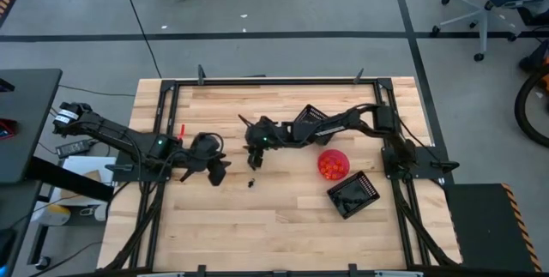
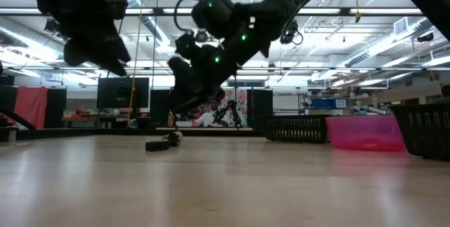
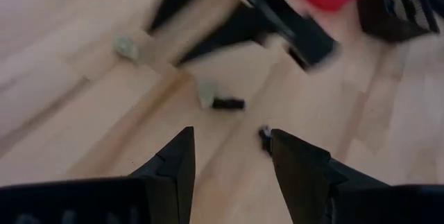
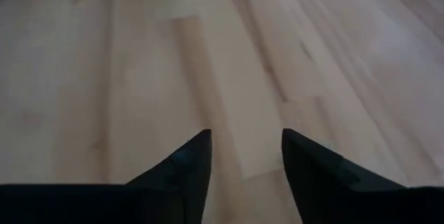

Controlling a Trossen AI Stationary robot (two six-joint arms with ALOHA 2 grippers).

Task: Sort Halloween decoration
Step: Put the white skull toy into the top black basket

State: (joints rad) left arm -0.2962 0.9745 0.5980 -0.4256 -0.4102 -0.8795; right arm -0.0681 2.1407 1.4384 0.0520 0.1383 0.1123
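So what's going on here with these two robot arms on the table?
They are sorting tiny Halloween trinkets. A few trinkets still lie loose on the wooden table, near the middle. Both arms have reached in over them: the left hand and the right hand each hang open well above the wood, holding nothing. Over on the right side, a pink bowl already has orange pieces in it, with a black basket beside it and another basket farther back.

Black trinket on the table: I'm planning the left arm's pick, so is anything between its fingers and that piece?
Nothing visible. The left gripper is open, and only bare wood lies between it and the black trinket; a pale trinket sits right beside it.
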